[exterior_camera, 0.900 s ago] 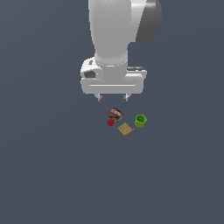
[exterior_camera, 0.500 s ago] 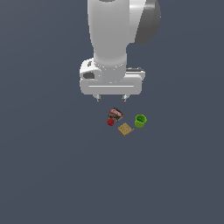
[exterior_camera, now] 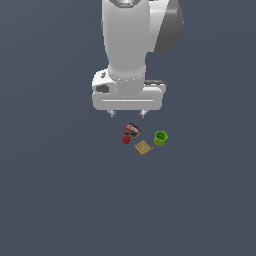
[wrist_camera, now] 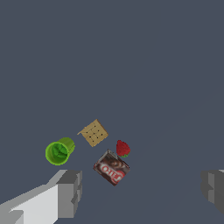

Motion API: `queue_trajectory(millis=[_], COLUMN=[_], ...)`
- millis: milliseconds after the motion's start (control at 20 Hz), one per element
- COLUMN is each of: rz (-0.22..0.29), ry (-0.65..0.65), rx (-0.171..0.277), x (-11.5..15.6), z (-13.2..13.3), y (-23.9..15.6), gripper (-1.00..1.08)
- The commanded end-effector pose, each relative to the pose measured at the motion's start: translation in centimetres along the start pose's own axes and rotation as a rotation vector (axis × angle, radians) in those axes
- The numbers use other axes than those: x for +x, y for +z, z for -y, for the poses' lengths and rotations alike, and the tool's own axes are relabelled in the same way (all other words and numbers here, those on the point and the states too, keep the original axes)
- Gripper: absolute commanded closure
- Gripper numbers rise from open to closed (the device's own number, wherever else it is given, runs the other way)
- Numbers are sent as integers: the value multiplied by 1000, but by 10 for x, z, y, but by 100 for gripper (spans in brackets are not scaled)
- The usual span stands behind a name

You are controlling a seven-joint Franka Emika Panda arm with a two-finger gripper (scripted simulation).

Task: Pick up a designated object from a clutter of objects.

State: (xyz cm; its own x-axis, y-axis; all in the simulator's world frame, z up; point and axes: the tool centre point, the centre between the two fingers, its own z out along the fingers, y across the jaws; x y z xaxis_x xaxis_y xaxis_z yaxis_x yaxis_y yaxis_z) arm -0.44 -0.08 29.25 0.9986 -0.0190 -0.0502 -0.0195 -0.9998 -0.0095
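Exterior view: arm hangs straight down over the pile, gripper (exterior_camera: 127, 114) above the floor and clear of everything, two short fingertips spread wide with nothing between them. Looks like a pre-grasp hover, high enough to line up without knocking anything. Green cup (exterior_camera: 160, 138) sits at the pile's edge toward the exterior view's right, offset from the gripper's centre, so my read is a sideways shift is needed before descent. Dark packet (exterior_camera: 132, 131) lies almost directly under the fingertips, red strawberry (exterior_camera: 126, 140) touching or just beside it, tan cracker (exterior_camera: 142, 148) between packet and cup. Count: 1 cup, 1 packet, 1 cracker, 1 strawberry, 1 arm

Wrist view: fingers (wrist_camera: 70, 192) frame the edges of the shot, wide apart, empty. Cup (wrist_camera: 59, 152) is tilted or on its side, mouth toward the camera, can't tell which for sure; it stands apart from the cracker (wrist_camera: 93, 132), so there's room for a finger on that side. Strawberry (wrist_camera: 123, 148) is just beside the packet (wrist_camera: 111, 168), the item nearest the fingers. Same count: 4 items, 2 fingers
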Motion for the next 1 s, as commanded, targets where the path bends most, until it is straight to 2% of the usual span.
queue_trajectory(millis=[0,400,950], rz=[-1,-11,-36], ry=[-1,-2,-15], rx=[-3,-16,-25], x=[0,0,-27], z=[6,40,116], y=[7,51,145], gripper=[-92,-92,-92])
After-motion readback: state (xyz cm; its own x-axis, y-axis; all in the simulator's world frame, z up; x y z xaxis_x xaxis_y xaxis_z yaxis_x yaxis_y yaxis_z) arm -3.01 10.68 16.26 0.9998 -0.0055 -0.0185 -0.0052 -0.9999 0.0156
